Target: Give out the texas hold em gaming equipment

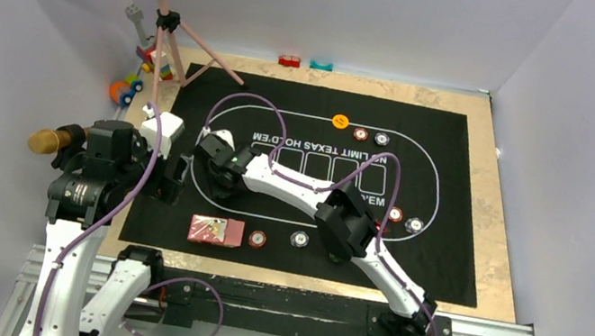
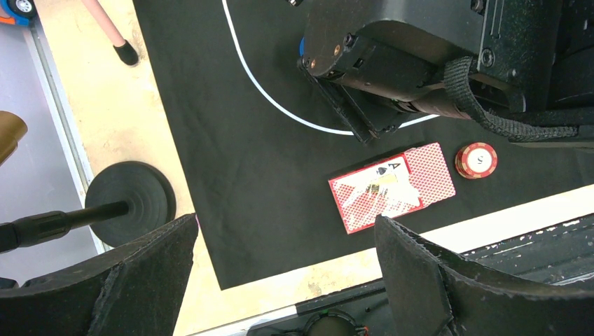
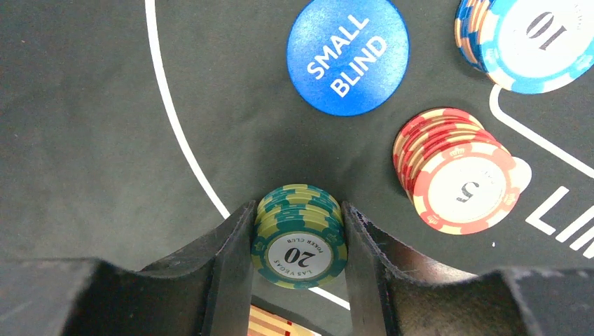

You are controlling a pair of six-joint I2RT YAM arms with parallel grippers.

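We saw the right gripper (image 3: 299, 241) clamping the green chip stack (image 3: 300, 234) just beside the blue button (image 3: 347, 54); the left gripper (image 2: 284, 273) stood wide, holding nothing, near the card deck (image 2: 392, 185).

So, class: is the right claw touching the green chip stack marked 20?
Touching. The right wrist view shows both fingers of the right claw pressed flat against the sides of the green chip stack, with no gap on either side.

The top camera looks down on the whole black poker mat (image 1: 310, 179). The left wrist camera faces down from higher up, sharing the red-backed card deck (image 2: 391, 185) (image 1: 215, 231). The right wrist camera sits close over the green chip stack (image 3: 300, 234).
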